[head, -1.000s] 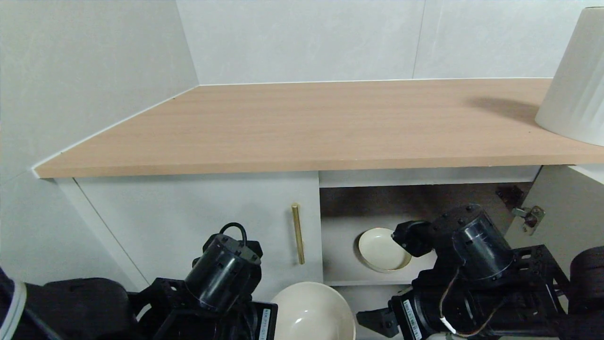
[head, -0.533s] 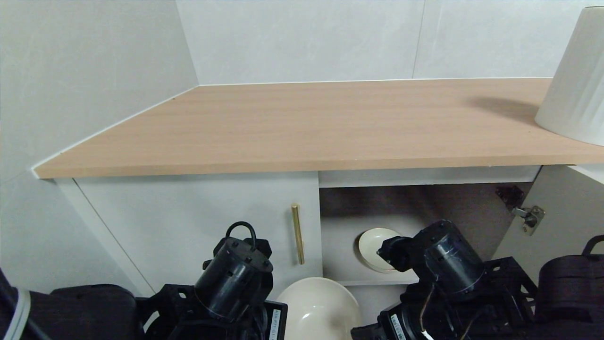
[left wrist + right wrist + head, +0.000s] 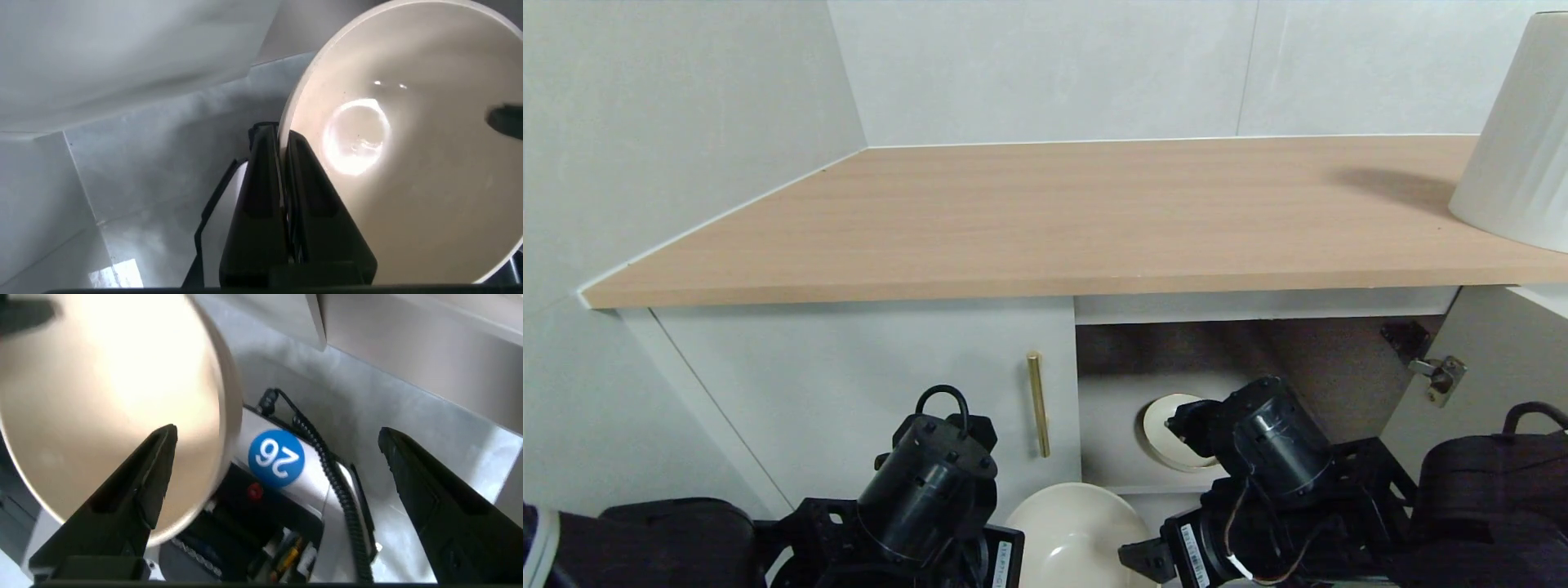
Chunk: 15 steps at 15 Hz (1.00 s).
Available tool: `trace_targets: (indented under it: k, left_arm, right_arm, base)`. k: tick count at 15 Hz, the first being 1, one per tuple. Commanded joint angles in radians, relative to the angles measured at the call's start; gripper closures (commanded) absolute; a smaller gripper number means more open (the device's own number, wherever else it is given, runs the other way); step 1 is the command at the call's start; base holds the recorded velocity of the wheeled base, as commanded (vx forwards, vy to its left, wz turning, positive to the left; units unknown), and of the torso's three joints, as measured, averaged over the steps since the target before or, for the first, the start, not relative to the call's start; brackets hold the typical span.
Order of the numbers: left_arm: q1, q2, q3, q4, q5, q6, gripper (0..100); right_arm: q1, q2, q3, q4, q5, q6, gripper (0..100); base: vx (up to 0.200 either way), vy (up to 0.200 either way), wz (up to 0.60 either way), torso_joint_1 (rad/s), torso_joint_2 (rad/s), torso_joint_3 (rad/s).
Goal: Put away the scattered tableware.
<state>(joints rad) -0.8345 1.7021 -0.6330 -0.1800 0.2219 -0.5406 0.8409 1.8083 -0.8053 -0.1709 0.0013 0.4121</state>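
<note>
a wooden countertop (image 3: 1094,220) spans the middle of the head view, with a white lampshade (image 3: 1515,139) at its right edge. below, the white cabinet (image 3: 849,384) is open on the right, a small plate (image 3: 1158,418) lying on its shelf. the left gripper (image 3: 282,163) pinches the rim of a cream bowl (image 3: 1070,535) at bottom centre. the right gripper (image 3: 278,441) is spread wide, holding nothing, just beside the bowl.

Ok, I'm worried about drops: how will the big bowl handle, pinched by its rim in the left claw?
The bowl shows bright glints, so it is probably glazed and slippery. The left claw pinches one spot on its rim, so it may swivel. It looks ceramic: rigid, likely fragile if knocked on the cabinet.
</note>
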Motion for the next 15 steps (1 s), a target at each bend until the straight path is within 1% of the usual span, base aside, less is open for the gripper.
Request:
trace_targets:
  k: [1,2,3,15]
  left_arm:
    - [-0.003,-0.002,0.001,-0.001,0.001,-0.001,100]
    - [-0.003,-0.002,0.001,-0.001,0.001,0.001,100]
    - [-0.005,-0.001,0.003,-0.001,0.001,0.001,100]
    - [-0.005,0.001,0.003,0.001,0.001,-0.001,100]
  right_arm:
    - [-0.002,0.013,-0.003,-0.001,0.0,0.001,0]
    - [-0.002,0.013,-0.003,-0.001,0.0,0.001,0]
    - [-0.002,0.013,-0.003,-0.001,0.0,0.001,100]
    - [-0.002,0.013,-0.002,-0.001,0.0,0.001,100]
  base:
    - [0.0,0.0,0.0,0.0,0.0,0.0]
    - [0.0,0.0,0.0,0.0,0.0,0.0]
    - [0.0,0.0,0.0,0.0,0.0,0.0]
    - [0.0,0.0,0.0,0.0,0.0,0.0]
